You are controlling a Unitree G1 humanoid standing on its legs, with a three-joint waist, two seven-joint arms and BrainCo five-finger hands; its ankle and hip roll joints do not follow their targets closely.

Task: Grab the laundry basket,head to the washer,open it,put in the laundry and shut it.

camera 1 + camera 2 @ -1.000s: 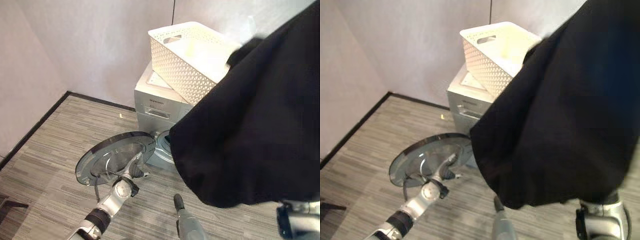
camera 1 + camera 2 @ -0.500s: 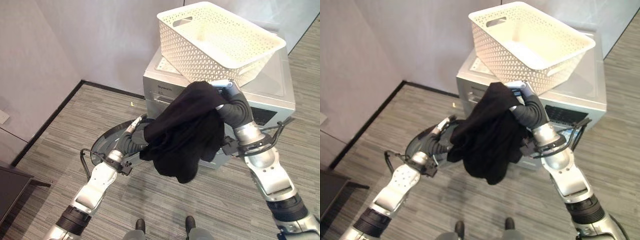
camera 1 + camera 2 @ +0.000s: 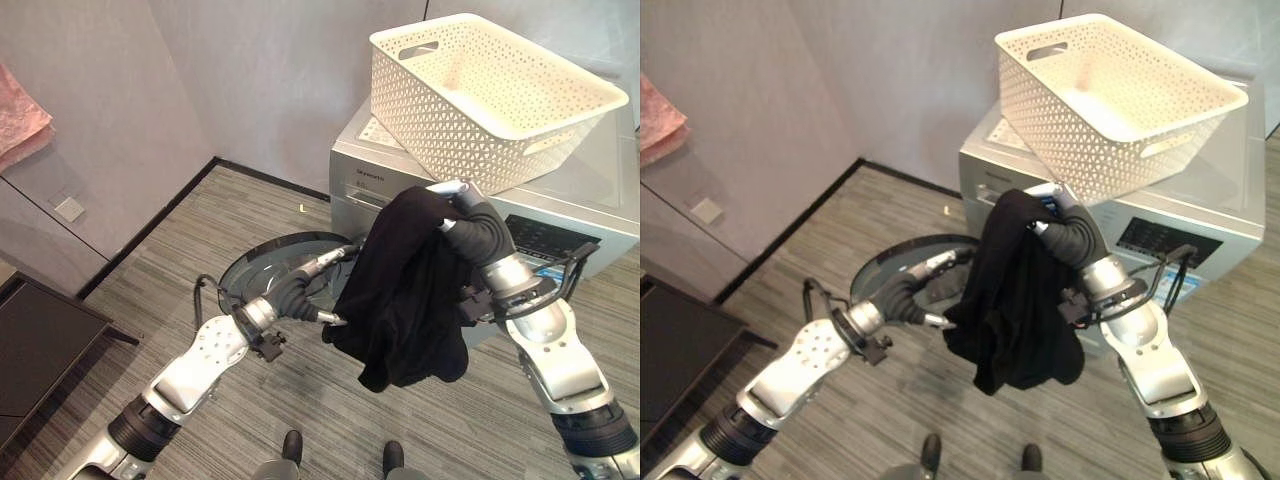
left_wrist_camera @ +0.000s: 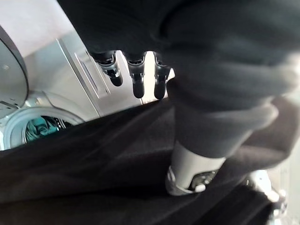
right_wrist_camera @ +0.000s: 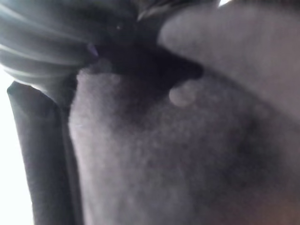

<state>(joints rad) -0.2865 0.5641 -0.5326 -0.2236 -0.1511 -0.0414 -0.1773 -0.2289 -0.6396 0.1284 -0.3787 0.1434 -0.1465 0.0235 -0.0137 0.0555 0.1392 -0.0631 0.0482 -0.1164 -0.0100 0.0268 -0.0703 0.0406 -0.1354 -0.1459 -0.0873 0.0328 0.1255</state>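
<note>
Now we see our right hand clenched on the black garment, which hangs below it before the washer; the basket sits just behind. Our left hand, fingers apparently relaxed, reaches beside the cloth.

Your supports: grey striped plank floor, bearing the silver front-loading washer. On your washer's flat top: one white perforated plastic laundry basket, tilted. A dark low cabinet stands at your left.
</note>
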